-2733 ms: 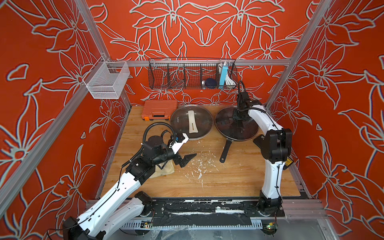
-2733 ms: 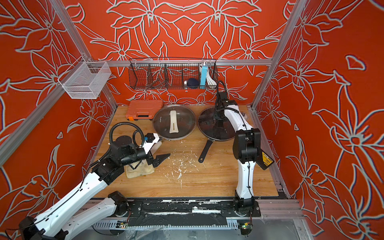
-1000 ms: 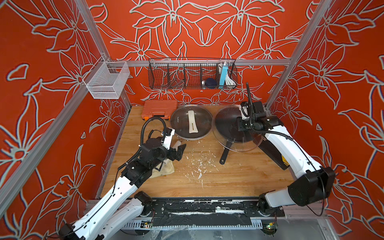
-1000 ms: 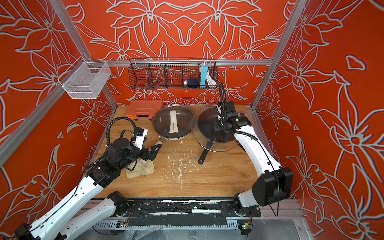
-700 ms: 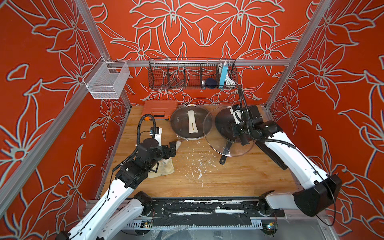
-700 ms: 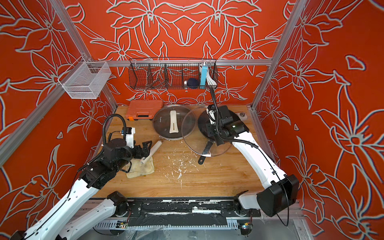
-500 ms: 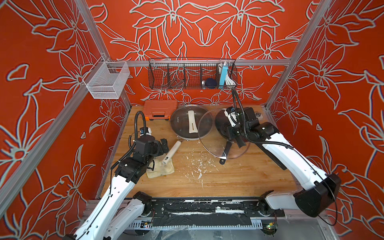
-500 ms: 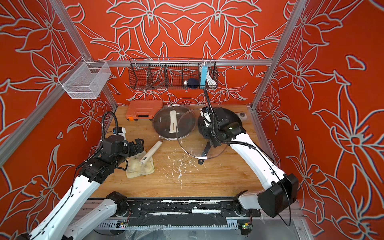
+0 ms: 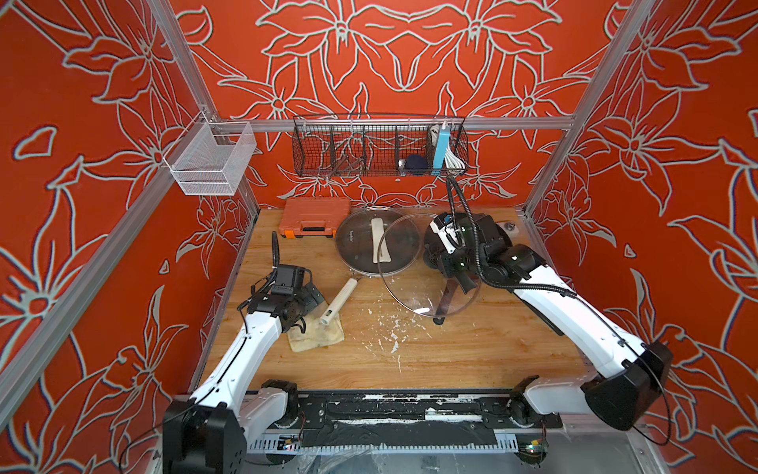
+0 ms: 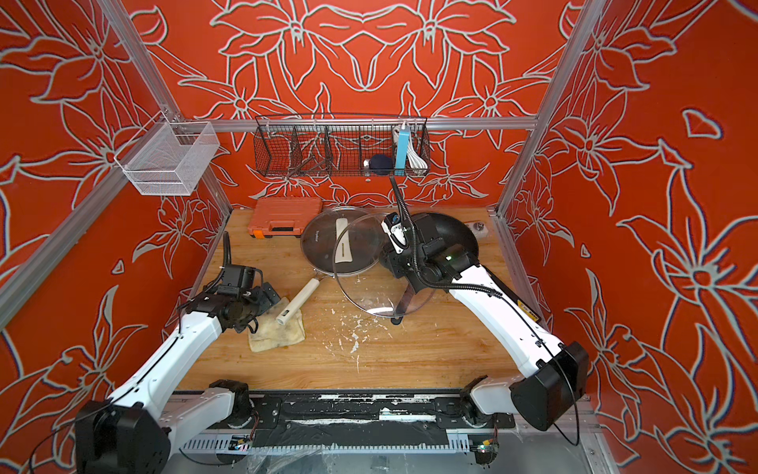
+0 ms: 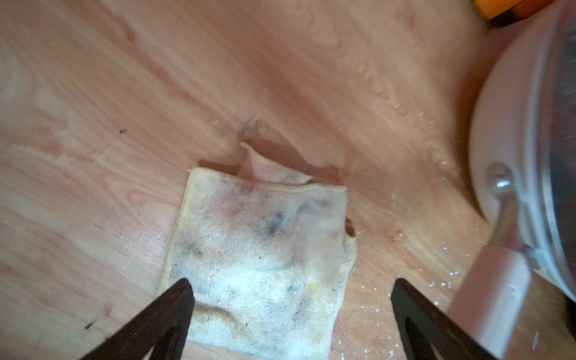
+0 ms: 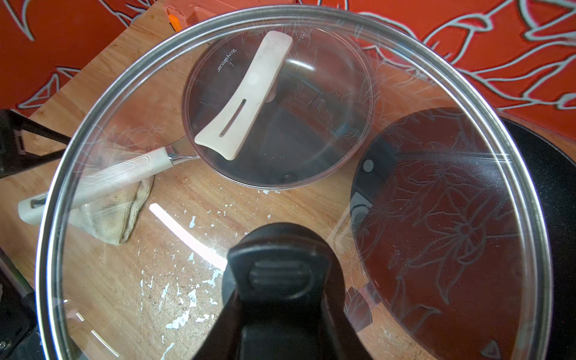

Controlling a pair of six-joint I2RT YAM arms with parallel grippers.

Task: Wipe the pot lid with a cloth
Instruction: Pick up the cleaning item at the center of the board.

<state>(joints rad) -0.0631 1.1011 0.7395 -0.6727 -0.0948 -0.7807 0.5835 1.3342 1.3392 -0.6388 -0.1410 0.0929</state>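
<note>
**Cloth pickup with the lid held aloft**

The right gripper (image 9: 454, 269) is clamped on the black knob (image 12: 280, 271) of the glass pot lid (image 9: 418, 275). It carries the lid tilted in the air, clear of the tabletop (image 9: 451, 353). The left gripper (image 11: 291, 285) stands spread wide, with the folded, stained cloth (image 11: 258, 243) directly below it and between its two fingers (image 11: 174, 299). The cloth lies flat on the tabletop and is not yet gripped.

The step in hand appears to be the cloth pickup. A good grasp probably needs a straight descent until both fingers meet the wood on either side of the fold. Closing then gathers several layers, not just one edge.

The cream handle (image 11: 492, 299) of the covered pan (image 9: 365, 246) sits just outside one finger, and in both top views its end overlaps the cloth's edge (image 10: 287, 316). A pinch on the side of the cloth away from that handle is likely safer, and a slow lift would let the fabric slide free without dragging the pan.

Meanwhile the lid is best kept steady and tilted toward the left gripper, with its glass face open to the coming wipe.
</note>
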